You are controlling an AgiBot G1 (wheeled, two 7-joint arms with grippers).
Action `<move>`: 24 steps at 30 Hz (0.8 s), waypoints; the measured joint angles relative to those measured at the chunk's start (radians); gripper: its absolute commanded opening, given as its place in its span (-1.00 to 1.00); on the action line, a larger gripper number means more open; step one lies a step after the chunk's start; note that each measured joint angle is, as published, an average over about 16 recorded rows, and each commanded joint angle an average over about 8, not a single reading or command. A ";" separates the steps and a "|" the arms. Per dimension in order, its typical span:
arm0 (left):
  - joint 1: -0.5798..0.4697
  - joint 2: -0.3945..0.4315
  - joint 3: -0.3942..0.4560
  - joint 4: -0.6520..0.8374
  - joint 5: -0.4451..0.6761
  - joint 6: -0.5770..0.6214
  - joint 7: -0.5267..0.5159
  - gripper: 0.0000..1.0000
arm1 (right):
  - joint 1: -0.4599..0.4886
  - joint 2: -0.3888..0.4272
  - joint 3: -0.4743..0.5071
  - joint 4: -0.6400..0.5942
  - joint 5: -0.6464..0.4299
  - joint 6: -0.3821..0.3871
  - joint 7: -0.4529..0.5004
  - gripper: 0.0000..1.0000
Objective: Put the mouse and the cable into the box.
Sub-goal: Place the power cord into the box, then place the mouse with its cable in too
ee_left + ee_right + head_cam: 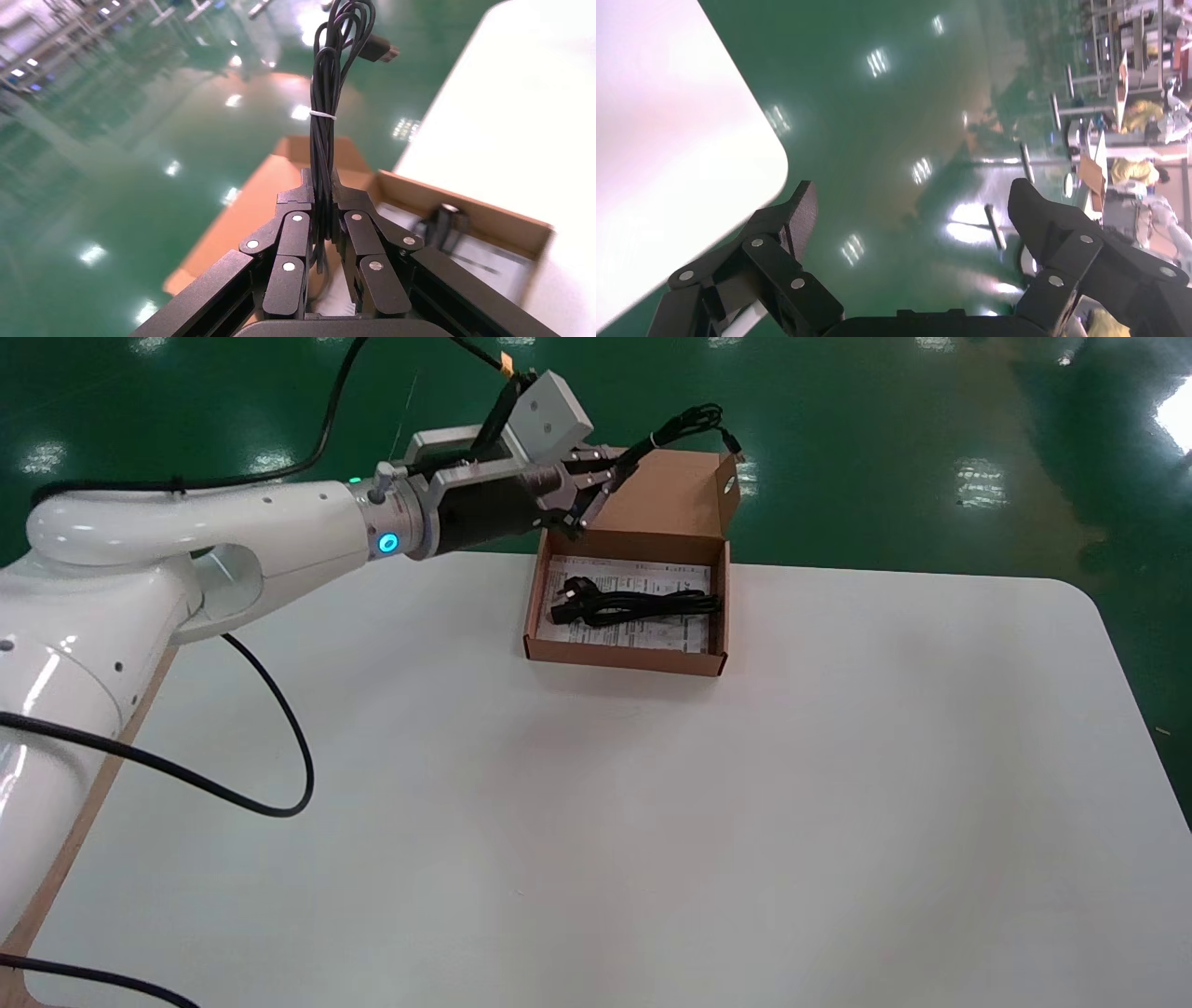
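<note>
My left gripper is shut on a bundled black cable tied with a white band and holds it in the air over the back left corner of the open cardboard box, in front of its raised lid. In the left wrist view the cable sticks straight out between the shut fingers of my left gripper. Another black cable with a plug lies on a printed sheet in the box. No mouse is in sight. My right gripper is open and holds nothing, off the table's edge.
The box stands at the far middle of the white table. Green floor lies beyond the far edge. A black robot cable loops over the table's left side. The right wrist view shows a rounded table corner.
</note>
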State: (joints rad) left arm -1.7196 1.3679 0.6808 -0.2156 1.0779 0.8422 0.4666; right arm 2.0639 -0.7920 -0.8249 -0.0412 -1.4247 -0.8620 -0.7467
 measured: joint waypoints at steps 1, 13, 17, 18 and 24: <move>0.007 0.000 0.009 -0.006 -0.002 0.000 -0.006 -1.00 | 0.003 0.004 -0.003 -0.002 -0.004 0.003 0.001 1.00; 0.079 -0.003 0.114 -0.022 -0.034 -0.018 -0.114 -1.00 | 0.022 0.016 -0.038 -0.033 -0.053 0.001 0.036 1.00; 0.092 -0.006 0.143 0.001 -0.041 -0.029 -0.179 -1.00 | 0.017 0.001 -0.043 -0.040 -0.063 -0.019 0.049 1.00; 0.094 -0.007 0.149 0.008 -0.041 -0.032 -0.196 -1.00 | 0.015 -0.004 -0.044 -0.041 -0.064 -0.026 0.051 1.00; 0.096 -0.010 0.184 0.046 -0.037 -0.047 -0.291 0.21 | 0.001 -0.031 -0.042 -0.045 -0.066 -0.062 0.062 1.00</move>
State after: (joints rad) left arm -1.6239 1.3584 0.8649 -0.1699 1.0414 0.7957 0.1756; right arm 2.0651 -0.8229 -0.8673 -0.0860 -1.4905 -0.9244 -0.6843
